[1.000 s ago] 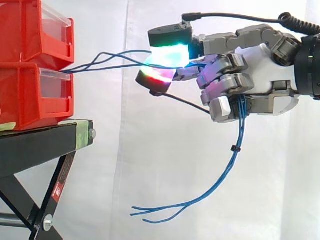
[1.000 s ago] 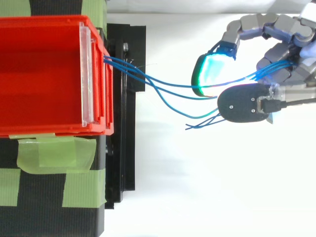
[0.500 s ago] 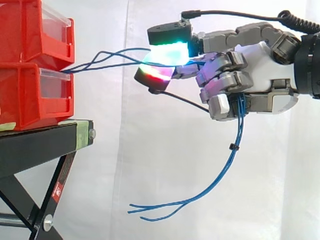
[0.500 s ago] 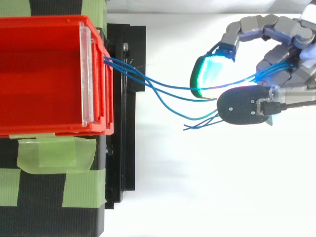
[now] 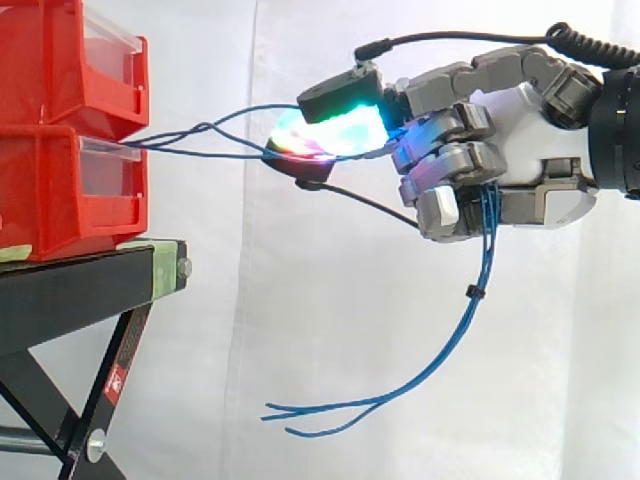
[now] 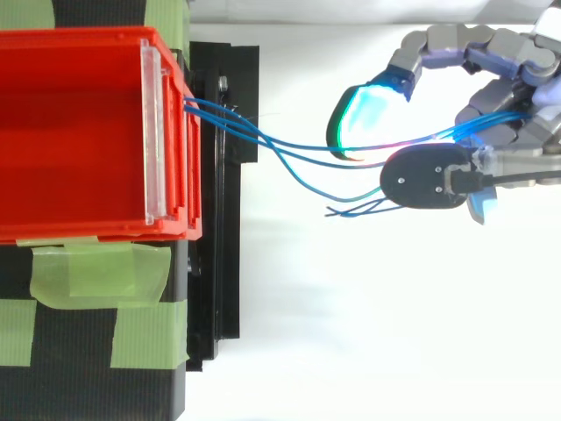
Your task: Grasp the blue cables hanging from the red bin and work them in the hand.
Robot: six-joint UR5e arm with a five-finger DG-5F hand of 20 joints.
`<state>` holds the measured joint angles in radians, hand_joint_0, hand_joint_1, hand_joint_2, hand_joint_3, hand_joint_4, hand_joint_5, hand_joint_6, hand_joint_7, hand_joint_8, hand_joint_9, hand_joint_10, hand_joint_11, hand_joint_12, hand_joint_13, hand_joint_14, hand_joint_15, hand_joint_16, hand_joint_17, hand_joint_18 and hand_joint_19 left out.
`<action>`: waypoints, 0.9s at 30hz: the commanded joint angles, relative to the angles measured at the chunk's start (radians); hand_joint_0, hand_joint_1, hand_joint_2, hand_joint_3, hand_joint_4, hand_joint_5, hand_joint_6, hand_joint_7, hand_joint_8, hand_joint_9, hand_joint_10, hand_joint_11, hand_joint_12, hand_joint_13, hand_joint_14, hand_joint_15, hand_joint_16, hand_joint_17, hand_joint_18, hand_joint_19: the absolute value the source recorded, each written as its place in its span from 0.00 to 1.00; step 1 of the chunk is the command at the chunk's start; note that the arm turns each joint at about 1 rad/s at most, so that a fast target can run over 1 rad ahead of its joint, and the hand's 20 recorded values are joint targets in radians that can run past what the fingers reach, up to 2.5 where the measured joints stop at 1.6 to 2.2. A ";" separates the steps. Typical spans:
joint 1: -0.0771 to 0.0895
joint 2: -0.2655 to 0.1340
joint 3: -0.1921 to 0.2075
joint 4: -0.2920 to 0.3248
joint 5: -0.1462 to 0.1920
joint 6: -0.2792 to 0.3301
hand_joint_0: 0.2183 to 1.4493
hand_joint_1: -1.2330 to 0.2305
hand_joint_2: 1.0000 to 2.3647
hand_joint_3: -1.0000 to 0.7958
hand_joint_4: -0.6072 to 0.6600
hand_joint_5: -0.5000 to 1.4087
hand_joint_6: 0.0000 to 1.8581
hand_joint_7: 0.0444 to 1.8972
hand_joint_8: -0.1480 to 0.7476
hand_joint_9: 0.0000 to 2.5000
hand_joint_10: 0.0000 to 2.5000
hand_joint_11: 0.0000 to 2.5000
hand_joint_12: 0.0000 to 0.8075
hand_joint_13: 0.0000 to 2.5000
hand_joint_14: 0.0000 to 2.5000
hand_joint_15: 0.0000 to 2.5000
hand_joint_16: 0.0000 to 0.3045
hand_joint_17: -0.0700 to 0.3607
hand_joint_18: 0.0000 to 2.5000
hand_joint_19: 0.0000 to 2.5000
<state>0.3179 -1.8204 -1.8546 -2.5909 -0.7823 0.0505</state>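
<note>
Since a moment ago the upper pad has tipped downward onto the lower one, and the span of wire feeding into them has sagged a little flatter.

On the left, the red bins [image 5: 60,150] sit stacked on the black stand [image 5: 90,280], with green tape [image 6: 96,272] on the stand beside them, presumably so that a tug on the wires does not drag anything off. The cables [image 5: 487,230] come out at the front lip, in the gap between the two bins, which gives the hand a fixed anchor to pull against. From there they run almost level to the right, rising slightly and crossing each other on the way, clear of the stand and under only light tension.

They reach the glowing pads [image 5: 345,130], which press together on them from above and below. Further right, the hand [image 5: 530,150] has its other fingers curled round the same bundle, so it is clamped on the cables in two places. I judge this double hold lets the pads roll the strands while the curled fingers stop them slipping.

Below those fingers the bundle turns from level to hanging. It drops past a small black tie [image 5: 468,292] and sweeps back leftward, the loose ends pointing toward the stand, low and well apart from it.
</note>
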 commanded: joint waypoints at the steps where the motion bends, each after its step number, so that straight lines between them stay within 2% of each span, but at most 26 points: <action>1: 0.000 0.000 0.000 0.000 0.000 0.011 0.71 0.37 0.06 0.76 0.62 0.26 0.25 0.60 0.90 0.68 1.00 1.00 0.92 0.79 1.00 0.78 0.72 0.54 0.95 0.22; 10: 0.000 0.000 0.000 -0.003 0.000 0.022 0.72 0.37 0.05 0.76 0.60 0.26 0.25 0.60 0.90 0.68 1.00 1.00 0.92 0.79 1.00 0.78 0.72 0.54 0.95 0.22; 18: 0.001 0.000 0.000 -0.018 -0.002 0.051 0.79 0.35 0.00 0.77 0.55 0.24 0.21 0.62 0.90 0.68 1.00 1.00 0.92 0.79 1.00 0.78 0.72 0.54 0.95 0.22; 27: 0.004 0.001 0.000 -0.017 -0.008 0.114 0.80 0.35 0.01 0.76 0.56 0.25 0.21 0.61 0.90 0.68 1.00 1.00 0.92 0.79 1.00 0.78 0.72 0.54 0.95 0.22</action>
<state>0.3203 -1.8197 -1.8546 -2.6084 -0.7877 0.1390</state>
